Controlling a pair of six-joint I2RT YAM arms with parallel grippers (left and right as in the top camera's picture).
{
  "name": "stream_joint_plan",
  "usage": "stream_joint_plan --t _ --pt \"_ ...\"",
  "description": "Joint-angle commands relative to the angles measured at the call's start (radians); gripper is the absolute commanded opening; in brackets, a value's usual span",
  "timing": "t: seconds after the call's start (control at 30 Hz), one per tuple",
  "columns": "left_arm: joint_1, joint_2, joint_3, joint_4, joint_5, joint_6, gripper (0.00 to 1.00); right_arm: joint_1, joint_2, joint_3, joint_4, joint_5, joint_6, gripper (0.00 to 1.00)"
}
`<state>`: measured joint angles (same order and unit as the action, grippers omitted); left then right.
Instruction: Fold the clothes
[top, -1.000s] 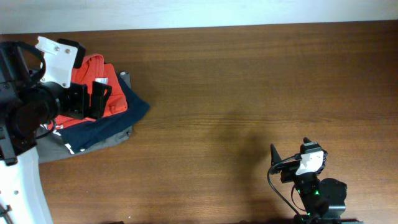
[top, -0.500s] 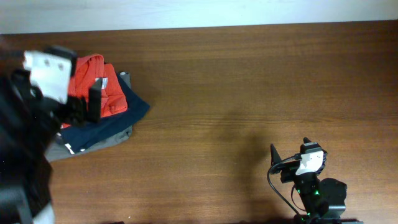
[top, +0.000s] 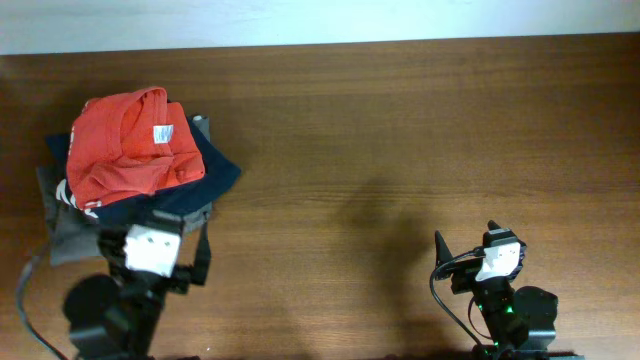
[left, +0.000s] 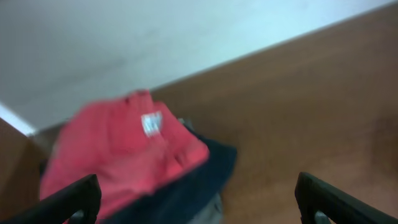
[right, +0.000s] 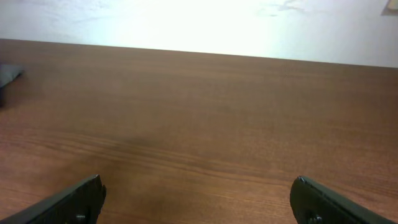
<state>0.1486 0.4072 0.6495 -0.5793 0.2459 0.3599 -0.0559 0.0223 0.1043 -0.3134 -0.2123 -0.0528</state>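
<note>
- Because the shirt (top: 128, 150) lies bunched on top of the navy garment (top: 218, 172), a low grab at its edge could pinch both layers and drag the navy one along.
- Under both lies the grey garment (top: 70, 235), at the far-left part of the table (top: 400, 130). A hard pull toward the open wood could slide or spill the whole pile.
- At the pile's near edge the left gripper (top: 153, 240) has its fingers spread wide and holds nothing.
- Well apart, over bare wood at the near right, the right gripper (top: 464, 232) is also wide open and empty. A lift by one arm alone would likely leave the shirt hanging twisted and hard to flatten.
- With the left wrist view blurred, the white tag (top: 160, 133) seems to face up, but how the sleeves lie is unclear. A wrong pick of corner risks a lopsided fold.
- No bin, basket or box is in view. The shirt sits in nothing, only on the pile.
</note>
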Motion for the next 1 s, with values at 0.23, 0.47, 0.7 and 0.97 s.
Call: stream_joint_plan --t 0.23,0.47,0.7,0.97 --pt "-0.005 -0.312 -0.309 0.042 0.021 0.015 0.99 -0.003 -0.006 -0.007 0.0 -0.013 0.001 0.99" --pt "-0.04 -0.402 -0.451 0.115 0.027 0.015 0.99 -0.003 -0.006 -0.007 0.0 -0.013 0.001 0.99" --pt "-0.093 -0.402 -0.547 0.251 0.018 0.012 0.99 -0.003 -0.006 -0.007 0.0 -0.013 0.001 0.99" --pt "-0.095 -0.401 -0.548 0.256 0.019 0.012 0.99 -0.003 -0.006 -0.007 0.0 -0.013 0.001 0.99"
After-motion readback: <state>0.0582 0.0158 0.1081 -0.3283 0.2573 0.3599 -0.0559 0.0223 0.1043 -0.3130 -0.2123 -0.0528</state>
